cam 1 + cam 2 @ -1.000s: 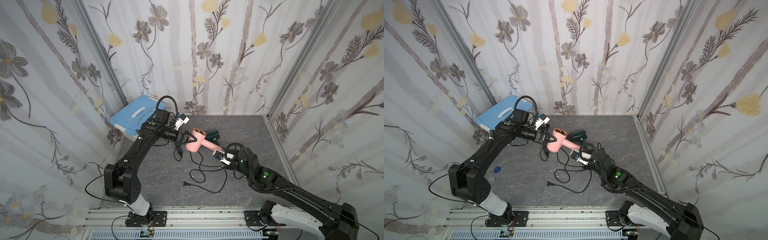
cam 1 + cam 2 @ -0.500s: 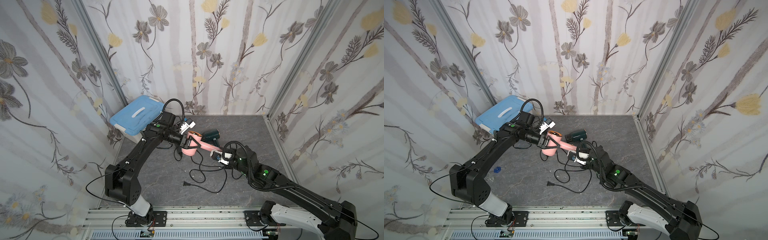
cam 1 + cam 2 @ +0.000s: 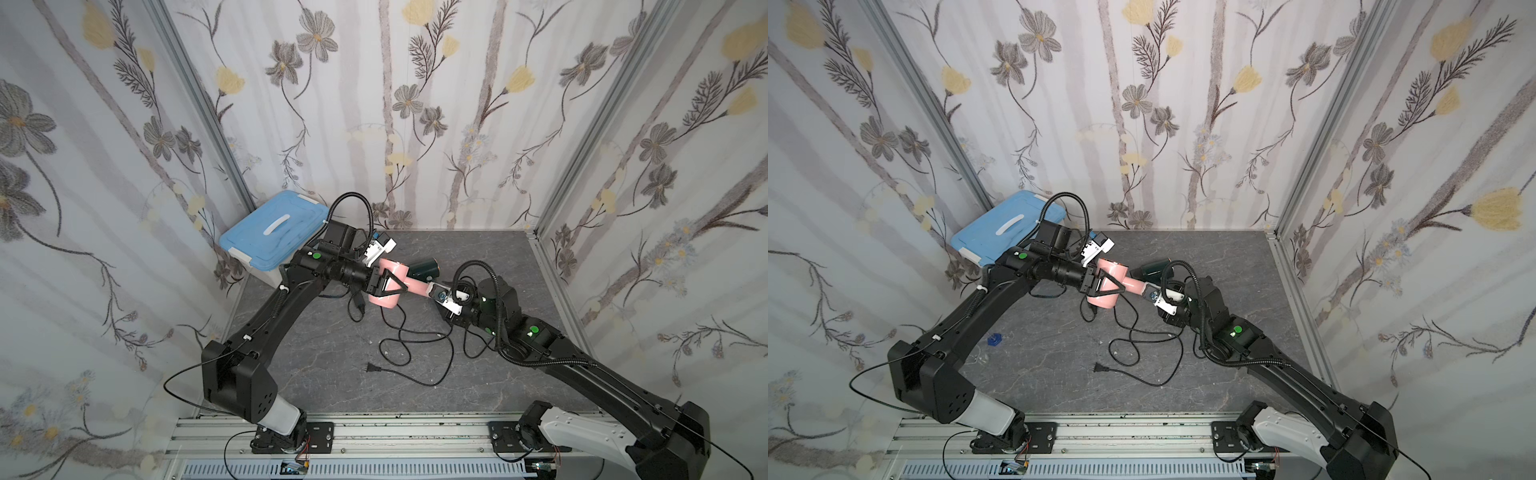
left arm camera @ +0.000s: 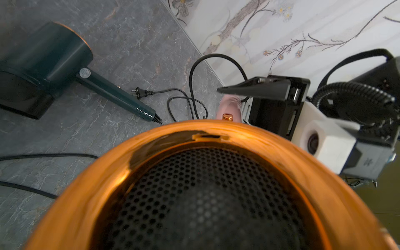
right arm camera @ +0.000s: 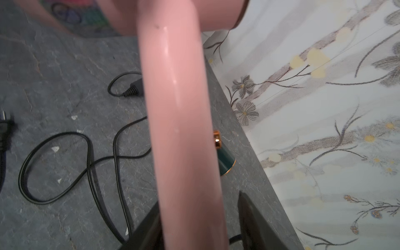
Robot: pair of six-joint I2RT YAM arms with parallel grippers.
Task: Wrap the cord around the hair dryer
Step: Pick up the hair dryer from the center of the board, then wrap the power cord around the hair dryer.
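Note:
The pink hair dryer (image 3: 395, 276) (image 3: 1115, 278) hangs above the floor between both arms. My left gripper (image 3: 388, 286) (image 3: 1106, 286) is shut on its barrel, one finger on each side. The dryer's copper-rimmed rear grille (image 4: 205, 194) fills the left wrist view and hides those fingers. My right gripper (image 3: 436, 291) (image 5: 198, 201) stands open around the pink handle (image 5: 179, 108), with a gap showing beside one finger (image 5: 249, 216). The black cord (image 3: 415, 345) (image 5: 86, 162) lies in loose loops on the floor, its plug (image 3: 372, 367) (image 3: 1099, 366) toward the front.
A dark green hair dryer (image 3: 424, 268) (image 4: 43, 65) lies on the floor just behind the pink one, with its own plug (image 4: 138, 93). A blue lidded box (image 3: 274, 232) stands at the back left corner. A small blue bit (image 3: 994, 340) lies at the left.
My left gripper has moved right onto the dryer's barrel and closed around it. My right gripper's jaws have opened off the handle.

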